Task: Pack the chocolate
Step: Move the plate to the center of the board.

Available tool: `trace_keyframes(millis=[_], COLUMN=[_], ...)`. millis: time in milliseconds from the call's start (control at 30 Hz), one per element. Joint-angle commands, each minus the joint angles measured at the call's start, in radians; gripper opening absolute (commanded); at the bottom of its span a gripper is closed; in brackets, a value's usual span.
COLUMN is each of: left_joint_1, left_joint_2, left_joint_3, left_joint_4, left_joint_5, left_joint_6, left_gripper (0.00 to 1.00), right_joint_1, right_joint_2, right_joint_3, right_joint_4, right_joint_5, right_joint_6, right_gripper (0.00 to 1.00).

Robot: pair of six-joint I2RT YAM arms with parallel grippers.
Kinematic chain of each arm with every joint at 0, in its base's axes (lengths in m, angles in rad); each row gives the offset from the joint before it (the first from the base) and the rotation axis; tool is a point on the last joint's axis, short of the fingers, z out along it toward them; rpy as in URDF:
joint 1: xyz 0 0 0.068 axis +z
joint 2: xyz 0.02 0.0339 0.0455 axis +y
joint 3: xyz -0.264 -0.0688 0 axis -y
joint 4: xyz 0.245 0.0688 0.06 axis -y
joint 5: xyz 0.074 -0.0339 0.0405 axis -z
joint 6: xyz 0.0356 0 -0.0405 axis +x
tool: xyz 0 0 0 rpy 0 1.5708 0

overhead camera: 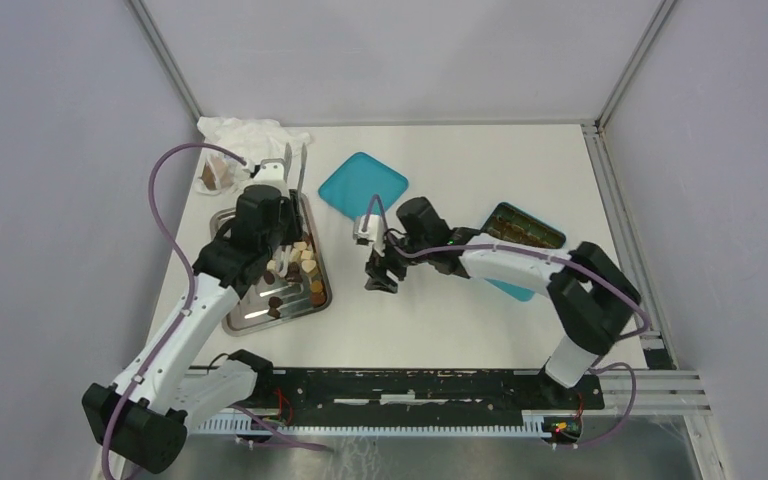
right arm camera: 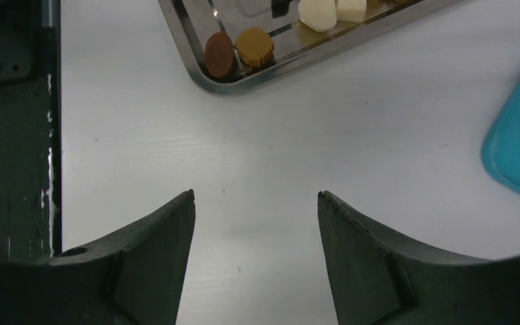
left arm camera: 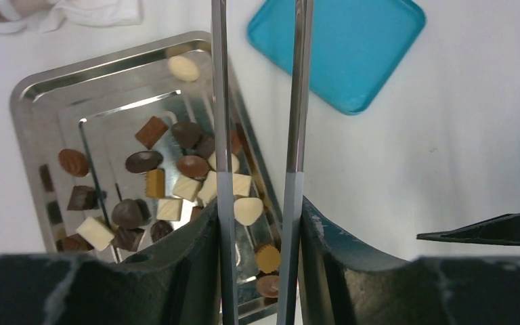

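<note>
The chocolate [overhead camera: 300, 268] is several small dark, light-brown and cream pieces lying in a steel tray [overhead camera: 250, 322] at the left. From the left wrist the pieces [left arm camera: 176, 183] show spread over the tray [left arm camera: 27, 88]. My left gripper [overhead camera: 278, 225] hovers over the tray's right side, shut on metal tongs [left arm camera: 296, 101]. Their two arms stand parallel and apart, with the tips out of the frame. My right gripper [right arm camera: 256, 195] hangs open over bare table right of the tray [right arm camera: 298, 61], holding nothing. Two round chocolates [right arm camera: 254, 46] lie in the tray's near corner.
A teal lid [overhead camera: 362, 185] lies flat behind the grippers. A teal box with brown dividers [overhead camera: 525, 228] sits at the right, partly under the right arm. A crumpled white plastic bag [overhead camera: 245, 135] with a brown lump [overhead camera: 212, 177] lies at the back left.
</note>
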Motion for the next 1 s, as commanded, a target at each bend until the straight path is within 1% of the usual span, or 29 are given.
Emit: trace_keyframes(millis=[0,33,100,200,233,267,300,333,367,400,500,633,667,700,833,967], left_joint_1=[0.051,0.059,0.074,0.102,0.118,0.132,0.149,0.163,0.176,0.186,0.204,0.212,0.213,0.212,0.217,0.220], left_joint_2=[-0.084,-0.094,-0.116,-0.133,-0.135,-0.135,-0.135,-0.133,-0.131,-0.132,-0.140,-0.143,-0.142,-0.144,-0.147,-0.150], left_joint_3=[-0.039,-0.049,-0.061,-0.065,-0.066,-0.068,-0.070,-0.069,-0.068,-0.068,-0.075,-0.077,-0.077,-0.076,-0.078,-0.079], left_joint_4=[0.100,0.098,0.100,0.115,0.121,0.126,0.130,0.130,0.130,0.131,0.135,0.135,0.136,0.137,0.138,0.138], left_joint_5=[-0.109,-0.116,-0.129,-0.131,-0.114,-0.094,-0.072,-0.053,-0.035,-0.019,-0.006,0.008,0.012,0.016,0.023,0.019], left_joint_6=[0.070,0.068,0.061,0.062,0.061,0.059,0.059,0.058,0.058,0.055,0.055,0.056,0.056,0.055,0.055,0.055], left_gripper=[0.45,0.45,0.45,0.44,0.44,0.44,0.44,0.44,0.44,0.44,0.44,0.44,0.44,0.44,0.44,0.44], right_joint_1=[0.062,0.075,0.095,0.114,0.116,0.120,0.123,0.125,0.127,0.130,0.138,0.150,0.150,0.152,0.163,0.175], right_joint_2=[0.151,0.186,0.272,0.369,0.395,0.413,0.434,0.456,0.475,0.499,0.550,0.596,0.611,0.621,0.667,0.681], right_joint_3=[0.136,0.167,0.243,0.355,0.384,0.403,0.425,0.446,0.470,0.498,0.557,0.607,0.620,0.634,0.685,0.708], right_joint_4=[0.152,0.160,0.143,0.103,0.093,0.088,0.077,0.065,0.061,0.019,-0.019,-0.058,-0.071,-0.080,-0.114,-0.161], right_joint_5=[0.146,0.176,0.266,0.364,0.392,0.413,0.425,0.425,0.420,0.418,0.401,0.430,0.435,0.437,0.435,0.493], right_joint_6=[0.352,0.446,0.562,0.666,0.682,0.696,0.704,0.710,0.715,0.720,0.735,0.736,0.736,0.736,0.730,0.692], right_gripper=[0.72,0.71,0.71,0.68,0.65,0.60,0.56,0.54,0.54,0.54,0.53,0.51,0.49,0.48,0.47,0.44])
